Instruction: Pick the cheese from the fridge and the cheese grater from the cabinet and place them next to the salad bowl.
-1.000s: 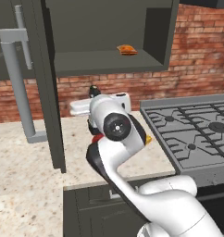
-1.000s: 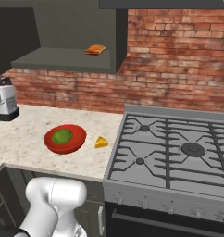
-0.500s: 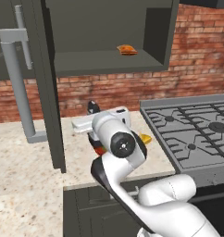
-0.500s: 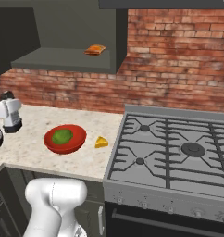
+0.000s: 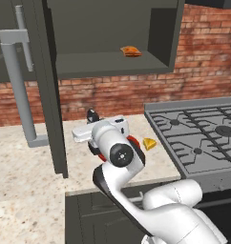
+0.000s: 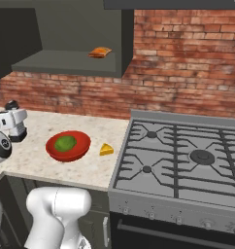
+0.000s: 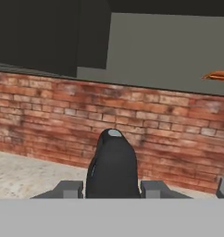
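My gripper (image 7: 113, 189) is shut on the cheese grater (image 7: 112, 164), whose black top handle rises between the fingers. From the left base view, the gripper (image 5: 91, 131) hangs low over the counter, with the grater's black top (image 5: 92, 114) poking up. The red salad bowl (image 6: 67, 145) lies just right of the gripper (image 6: 16, 127), mostly hidden behind the arm in the left base view. The yellow cheese wedge (image 6: 106, 149) rests on the counter right of the bowl, also seen as the cheese (image 5: 149, 143). The cabinet (image 5: 108, 62) is open, its door (image 5: 49, 90) swung out.
A flat orange-brown crinkled item (image 5: 131, 50) lies on the cabinet shelf. The gas stove (image 6: 187, 155) borders the counter on the right. The door's bar handle (image 5: 19, 81) juts out at the left. A brick wall (image 6: 187, 63) backs the counter.
The arm has come down a little with the grater in its gripper, now low over the counter left of the bowl. Bowl and cheese have not moved.
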You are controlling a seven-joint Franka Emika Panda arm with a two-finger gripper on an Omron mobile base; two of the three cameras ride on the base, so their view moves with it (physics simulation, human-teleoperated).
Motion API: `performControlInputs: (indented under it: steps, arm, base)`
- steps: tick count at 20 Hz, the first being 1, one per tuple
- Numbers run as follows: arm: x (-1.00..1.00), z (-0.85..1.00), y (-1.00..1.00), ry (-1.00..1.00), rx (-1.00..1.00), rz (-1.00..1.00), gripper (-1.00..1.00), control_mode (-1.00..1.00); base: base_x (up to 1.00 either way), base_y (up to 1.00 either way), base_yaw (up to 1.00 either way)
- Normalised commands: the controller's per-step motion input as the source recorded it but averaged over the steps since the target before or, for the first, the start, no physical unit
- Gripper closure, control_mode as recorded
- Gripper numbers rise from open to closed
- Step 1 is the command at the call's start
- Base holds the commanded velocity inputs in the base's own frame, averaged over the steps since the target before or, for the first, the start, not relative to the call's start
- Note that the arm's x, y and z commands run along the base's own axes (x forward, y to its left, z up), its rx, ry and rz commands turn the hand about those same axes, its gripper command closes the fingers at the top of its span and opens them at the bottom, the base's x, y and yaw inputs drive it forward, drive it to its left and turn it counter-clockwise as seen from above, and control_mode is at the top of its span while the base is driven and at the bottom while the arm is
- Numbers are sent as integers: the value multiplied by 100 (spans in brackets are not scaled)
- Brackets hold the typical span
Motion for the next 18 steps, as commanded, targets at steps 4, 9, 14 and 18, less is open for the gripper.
performControlInputs:
  steps: [4,9,14,18]
  arm:
    - [21,-13,0,-3,0,0,100,-100]
    - [24,-24,8,0,0,0,100,-100]
    - [24,-31,16,0,0,0,100,-100]
    - [15,-37,5,0,0,0,100,-100]
  base:
    - [0,0,0]
    - [0,0,0]
    - [0,0,0]
    - [0,0,0]
